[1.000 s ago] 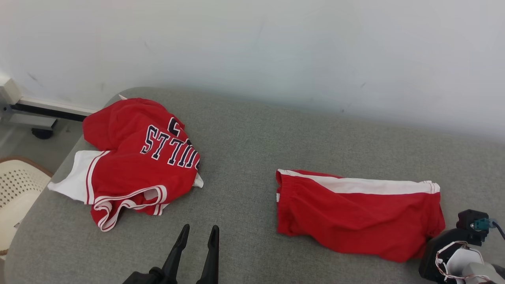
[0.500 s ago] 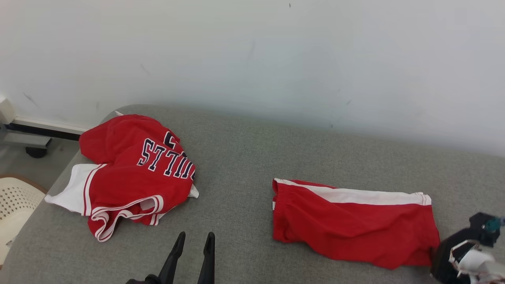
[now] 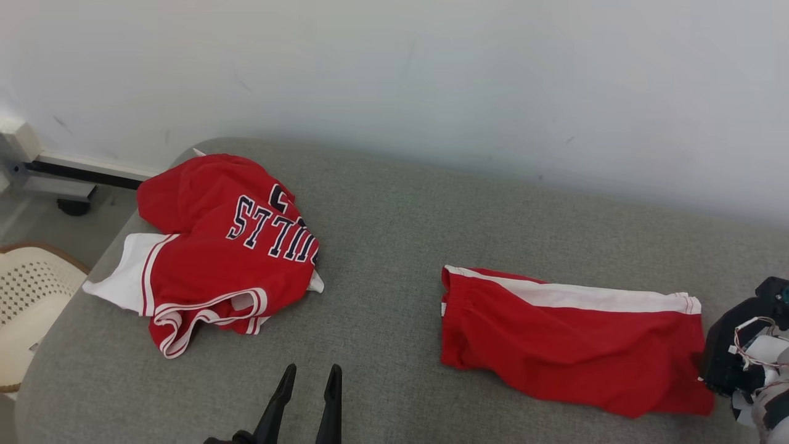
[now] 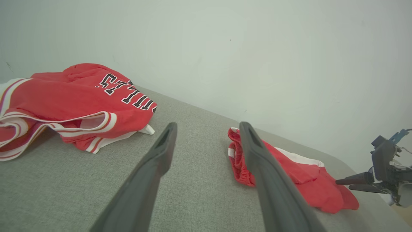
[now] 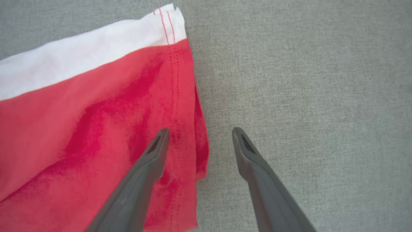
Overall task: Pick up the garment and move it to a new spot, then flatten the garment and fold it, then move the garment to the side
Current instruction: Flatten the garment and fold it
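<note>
A crumpled red jersey (image 3: pixel 228 246) with dark lettering and white trim lies at the left of the grey cushion (image 3: pixel 382 203). Red shorts (image 3: pixel 573 345) with a white side stripe lie folded flat at the right. My left gripper (image 3: pixel 312 370) stands open near the front edge between the two garments, holding nothing; the left wrist view shows it (image 4: pixel 208 124) above bare cushion, the jersey (image 4: pixel 74 96) to its left and the shorts (image 4: pixel 289 170) to its right. My right gripper (image 5: pixel 200 130) hangs open over the hem end of the shorts (image 5: pixel 80 129), one finger above the cloth and one above the cushion.
A pale wall rises right behind the cushion. Off the cushion's left end stand a cream perforated basket (image 3: pixel 24 296) and a grey rail with a dark wheel (image 3: pixel 74 206) on the floor. Bare cushion lies between the garments and behind the shorts.
The head camera tilted up and back down, shifting the whole picture. Both garments lie as before. My right wrist has edged right, off the shorts' end. The left gripper has stayed put.
</note>
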### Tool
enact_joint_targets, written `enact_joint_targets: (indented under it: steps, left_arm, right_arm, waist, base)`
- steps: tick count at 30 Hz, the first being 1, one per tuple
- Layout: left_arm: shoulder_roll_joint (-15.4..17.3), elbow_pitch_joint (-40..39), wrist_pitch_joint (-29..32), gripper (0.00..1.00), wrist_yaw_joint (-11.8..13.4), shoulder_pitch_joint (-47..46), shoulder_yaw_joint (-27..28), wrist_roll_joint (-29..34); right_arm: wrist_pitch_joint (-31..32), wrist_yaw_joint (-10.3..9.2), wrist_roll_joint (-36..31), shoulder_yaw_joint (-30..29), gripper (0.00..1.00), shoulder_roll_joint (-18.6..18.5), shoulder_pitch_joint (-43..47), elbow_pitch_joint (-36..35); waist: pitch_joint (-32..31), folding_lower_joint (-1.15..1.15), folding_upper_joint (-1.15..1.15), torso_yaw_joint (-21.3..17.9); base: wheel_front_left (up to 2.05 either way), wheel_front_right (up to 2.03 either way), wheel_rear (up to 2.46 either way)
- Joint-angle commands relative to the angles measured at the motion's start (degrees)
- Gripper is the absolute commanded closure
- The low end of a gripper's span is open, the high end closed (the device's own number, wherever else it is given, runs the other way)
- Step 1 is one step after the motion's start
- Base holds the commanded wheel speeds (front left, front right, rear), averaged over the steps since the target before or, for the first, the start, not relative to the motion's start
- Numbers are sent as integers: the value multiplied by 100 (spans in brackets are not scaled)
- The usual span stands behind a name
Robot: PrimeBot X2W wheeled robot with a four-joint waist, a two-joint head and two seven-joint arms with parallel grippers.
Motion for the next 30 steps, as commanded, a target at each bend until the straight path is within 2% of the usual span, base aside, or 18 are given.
enact_joint_targets:
  steps: [1, 6, 9, 16, 17, 18, 19, 20, 21, 30]
  left_arm:
    - [-3, -21, -1, 0, 12, -69, -15, -57]
    - [-17, -8, -18, 0, -30, -164, -62, -52]
    - [-27, 7, -32, 0, -48, -250, -91, -53]
    - [-46, 97, -53, 0, -53, -362, -102, -72]
    - [-50, 109, -52, 0, -47, -367, -104, -73]
    - [-51, 121, -54, 0, -44, -365, -103, -77]
    - [-54, 134, -58, 0, -46, -364, -100, -77]
    - [-56, 145, -60, 0, -48, -365, -99, -72]
    - [-57, 154, -62, 0, -50, -368, -101, -70]
    - [-50, 151, -68, 0, -14, -303, -79, -56]
  right_arm:
    - [62, -14, -98, -106, 0, -58, -78, -42]
    - [468, -14, -559, -569, 0, -63, -60, -192]
    - [669, -13, -756, -906, 0, 80, 7, -348]
    - [1086, 16, -1281, -1446, 0, 735, 206, -855]
    - [1117, 20, -1330, -1483, 4, 825, 229, -954]
    - [1143, 20, -1371, -1530, 45, 892, 257, -1055]
    - [1166, 20, -1412, -1557, 68, 958, 278, -1156]
    - [1154, 19, -1460, -1570, 81, 996, 290, -1277]
    - [1147, 17, -1505, -1583, 100, 1018, 301, -1395]
    - [1101, -6, -1817, -1833, 100, 980, 537, -2729]
  waist:
    - [207, 0, 0, 155]
    - [491, 0, 0, 298]
    - [615, 0, 0, 367]
    - [695, 0, 0, 427]
    - [687, 0, 0, 427]
    - [673, 0, 0, 426]
    - [660, 0, 0, 424]
    - [645, 0, 0, 420]
    - [633, 0, 0, 416]
    - [455, 0, 0, 305]
  base:
    - [0, 0, 0]
    - [0, 0, 0]
    - [0, 0, 0]
    - [0, 0, 0]
    - [0, 0, 0]
    - [0, 0, 0]
    - [0, 0, 0]
    - [0, 0, 0]
    - [0, 0, 0]
    - [0, 0, 0]
